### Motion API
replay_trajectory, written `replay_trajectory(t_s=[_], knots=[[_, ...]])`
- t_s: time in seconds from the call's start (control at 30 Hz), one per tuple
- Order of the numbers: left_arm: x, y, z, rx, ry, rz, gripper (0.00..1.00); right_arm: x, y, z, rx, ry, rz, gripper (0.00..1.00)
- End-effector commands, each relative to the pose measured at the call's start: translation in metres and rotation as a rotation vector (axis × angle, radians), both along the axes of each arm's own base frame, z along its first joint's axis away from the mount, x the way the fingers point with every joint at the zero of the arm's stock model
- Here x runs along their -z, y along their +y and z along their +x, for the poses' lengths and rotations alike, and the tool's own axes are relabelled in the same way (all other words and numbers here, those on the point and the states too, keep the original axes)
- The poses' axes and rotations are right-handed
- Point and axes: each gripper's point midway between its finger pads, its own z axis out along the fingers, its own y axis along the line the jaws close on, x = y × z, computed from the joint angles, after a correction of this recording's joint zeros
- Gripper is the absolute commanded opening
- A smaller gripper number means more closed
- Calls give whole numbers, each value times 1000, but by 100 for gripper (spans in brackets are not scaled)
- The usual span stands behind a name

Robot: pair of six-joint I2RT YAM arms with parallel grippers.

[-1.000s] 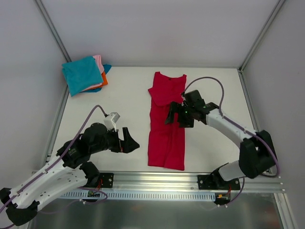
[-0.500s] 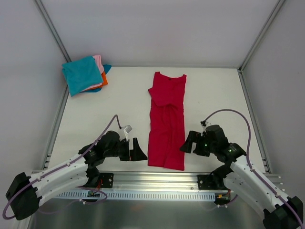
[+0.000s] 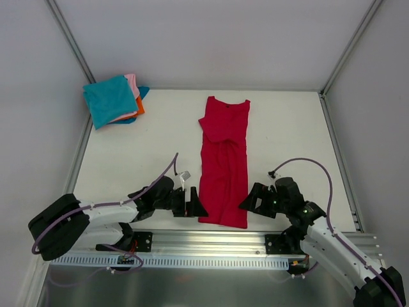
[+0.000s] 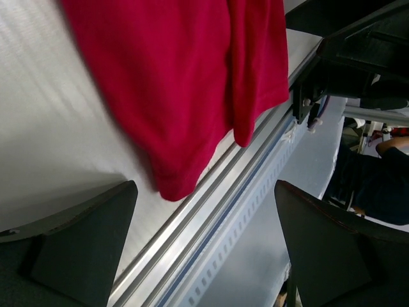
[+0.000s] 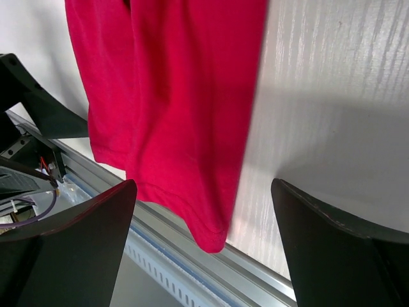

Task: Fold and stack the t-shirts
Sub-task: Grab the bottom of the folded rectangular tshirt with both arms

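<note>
- The red t-shirt (image 3: pixel 223 160) lies flat on the white table (image 3: pixel 160 141), folded into a long narrow strip running from the upper centre of the overhead frame down to the lower centre, neckline at the top, hem at the bottom.
- Its hem reaches the near edge of the table, just above the aluminium rail (image 3: pixel 255 240) that crosses the bottom of the frame.
- The folded pile of t-shirts (image 3: pixel 115 99) sits in the upper left of the overhead frame, well apart from the red one: teal on top, with pink, orange and blue edges showing along its right side.
- The left gripper (image 3: pixel 193 206) is low, just beside the hem's lower left corner, jaws spread wide with nothing between them; whether a fingertip touches the cloth is hard to tell from above.
- In the left wrist view the red hem (image 4: pixel 192 115) fills the upper middle, its corner hanging between the two dark fingers (image 4: pixel 83 246) at the lower corners of the frame.
- The right gripper (image 3: pixel 250 201) is just beside the hem's lower right corner, jaws likewise wide and empty.
- In the right wrist view the red cloth (image 5: pixel 172 109) fills the upper left and centre, with bare table to its right and the rail along the bottom.
</note>
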Motion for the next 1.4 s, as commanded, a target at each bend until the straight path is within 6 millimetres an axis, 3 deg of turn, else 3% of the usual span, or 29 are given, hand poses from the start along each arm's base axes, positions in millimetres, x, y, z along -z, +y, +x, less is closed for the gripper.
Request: replay_trajectory(t_s=[0.0,0.37,0.6,0.8,1.0,1.17,1.23,1.37], knots=[[5,-12,0,26,-6,-29,94,13,-2,-10,7,57,-10,92],[18,-43,-16,104,48,11,92,19,-8,-39,32,137,19,87],[23,-45,-19,109,58,26,92,22,-6,-53,21,179,71,86],[25,-46,-20,113,65,34,92,23,8,-57,-15,239,128,86],[25,-43,-21,115,60,46,91,20,-5,-63,-43,286,-1,87],[24,-41,-21,115,58,55,91,29,-9,-69,-58,356,-54,87],[24,-40,-21,113,55,55,91,33,-4,-70,-62,372,-33,85],[24,-41,-21,118,52,53,84,37,2,-68,-63,385,-3,66]])
